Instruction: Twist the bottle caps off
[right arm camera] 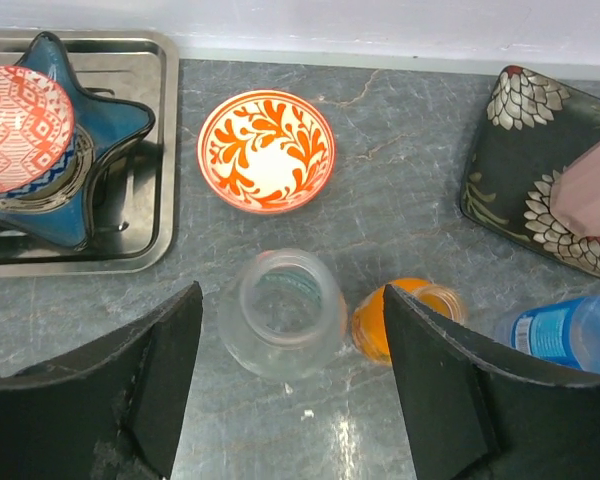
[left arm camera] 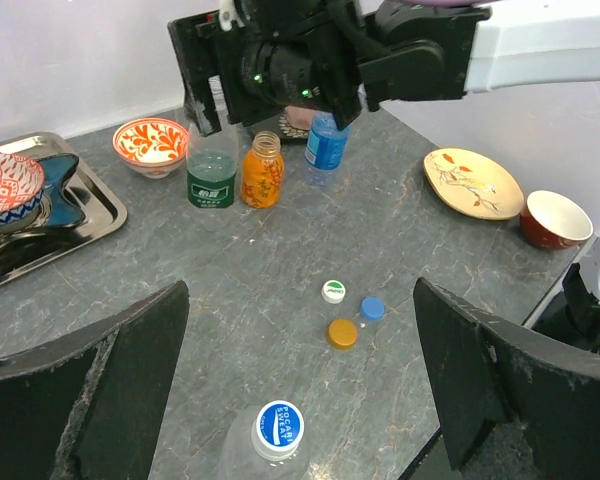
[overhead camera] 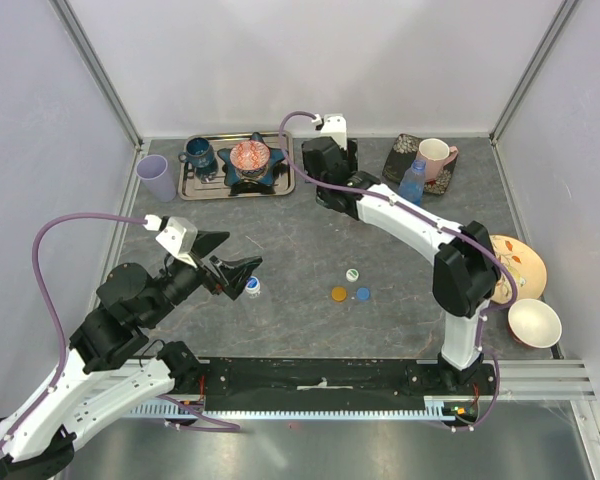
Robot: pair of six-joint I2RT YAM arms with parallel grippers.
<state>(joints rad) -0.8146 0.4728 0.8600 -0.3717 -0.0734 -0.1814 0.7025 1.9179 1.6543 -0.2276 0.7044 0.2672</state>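
Upper left, I see a lilac cup (overhead camera: 158,178) beside a metal tray (overhead camera: 205,187) bearing a blue mug (overhead camera: 199,156) and star dish (right arm camera: 105,120); upper right, a pink mug (overhead camera: 435,157); right edge, a plate (overhead camera: 528,268) and white bowl (overhead camera: 535,322).

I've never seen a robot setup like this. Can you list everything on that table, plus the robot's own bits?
loose caps: 3, white-and-green, orange, blue; mid-table, close together
capped bottle: 1, clear, white-and-blue cap; by the left gripper
open bottles: 3, clear, orange, blue; back, under the right gripper
patterned bowls: 2, red-and-white; table, star dish
star dish: 1, blue; on tray
metal tray: 1, silver; back left
blue mug: 1; on tray
cup: 1, lilac; left of tray
pink mug: 1; on flowered plate
flowered plate: 1, dark; back right
yellow plate: 1; right
bowl: 1, white inside; right
left gripper: open
right gripper: open
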